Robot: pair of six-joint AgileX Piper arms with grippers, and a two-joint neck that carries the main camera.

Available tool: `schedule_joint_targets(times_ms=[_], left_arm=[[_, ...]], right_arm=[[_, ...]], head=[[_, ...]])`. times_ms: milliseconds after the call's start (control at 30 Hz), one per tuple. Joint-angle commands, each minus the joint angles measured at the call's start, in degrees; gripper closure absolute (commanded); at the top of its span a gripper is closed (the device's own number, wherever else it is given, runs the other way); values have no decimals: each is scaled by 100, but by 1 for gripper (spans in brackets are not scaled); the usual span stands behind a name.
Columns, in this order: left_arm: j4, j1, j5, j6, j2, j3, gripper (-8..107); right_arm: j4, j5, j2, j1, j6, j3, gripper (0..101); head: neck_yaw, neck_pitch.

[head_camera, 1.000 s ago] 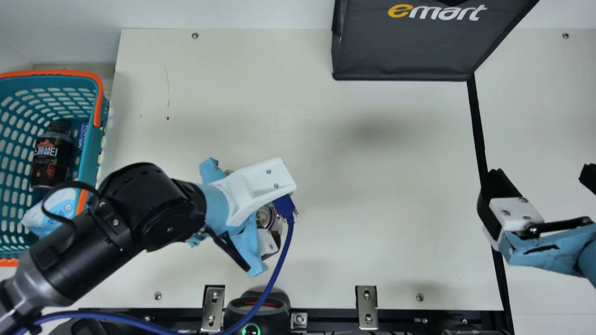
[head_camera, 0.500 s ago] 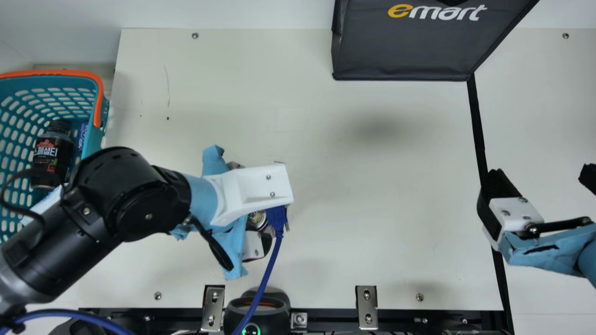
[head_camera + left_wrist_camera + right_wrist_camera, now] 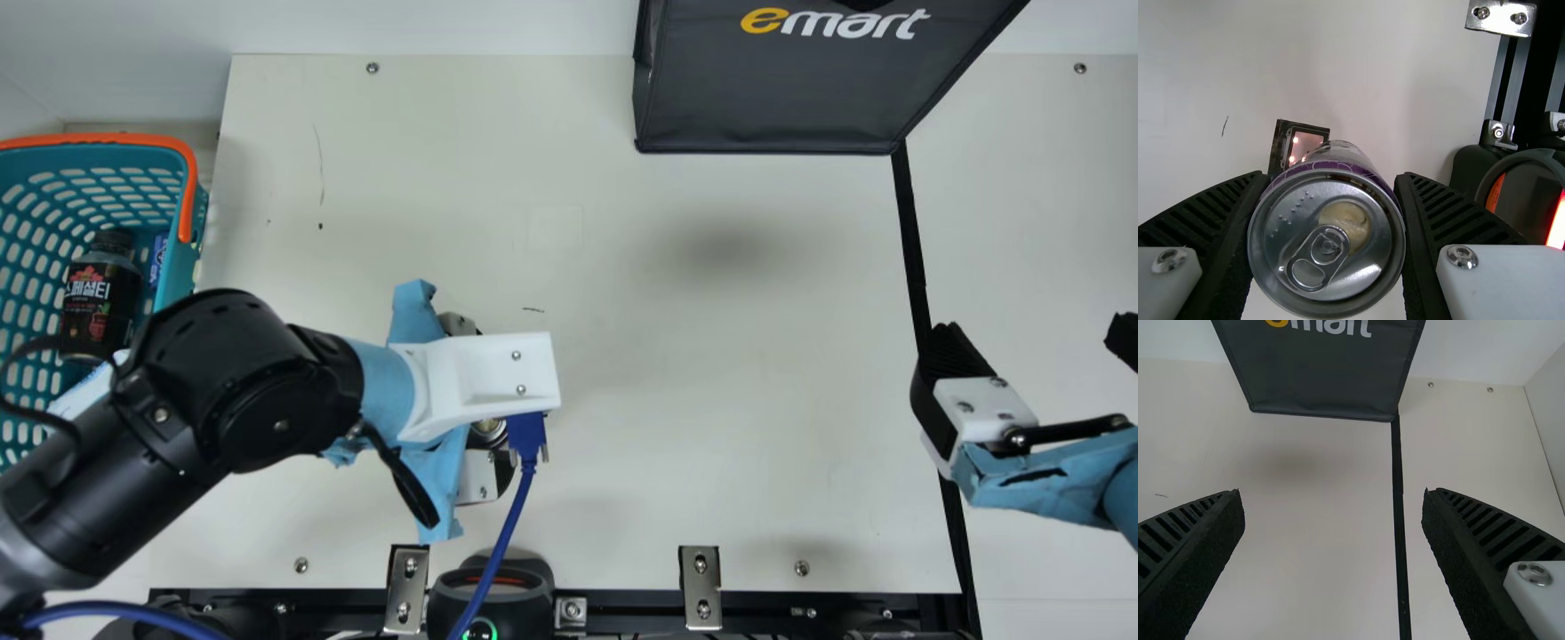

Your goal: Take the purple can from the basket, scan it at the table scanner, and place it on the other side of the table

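Pull-tab (image 3: 1318,259), left wrist view, lower centre; basket (image 3: 180,267), main view, left edge: one each. One purple can (image 3: 1329,165), left gripper (image 3: 477,477) pinching it; right gripper (image 3: 1036,336) spread.

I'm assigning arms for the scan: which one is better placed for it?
Left, I'd say. The left gripper holds the purple can near the black scanner at the table's edge, while the right gripper is open, empty and farther off.

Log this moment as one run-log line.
left end effector: gripping purple can above table | right end effector: open, empty | scanner: red light on | scan result: cannot tell
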Motion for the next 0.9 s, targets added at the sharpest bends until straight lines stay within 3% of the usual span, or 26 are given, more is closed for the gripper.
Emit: schedule_joint_targets(times_ms=[0, 433, 867], left_arm=[[-5, -2, 1, 21, 27, 24, 107], [-144, 123, -23, 179, 264, 48, 107], [-162, 193, -648, 173, 465, 452, 107]], right_arm=[[0, 0, 0, 0, 0, 0, 6], [0, 0, 0, 0, 0, 0, 6], [-11, 0, 0, 0, 0, 0, 6]], head=[[9, -166], [9, -166], [9, -166]])
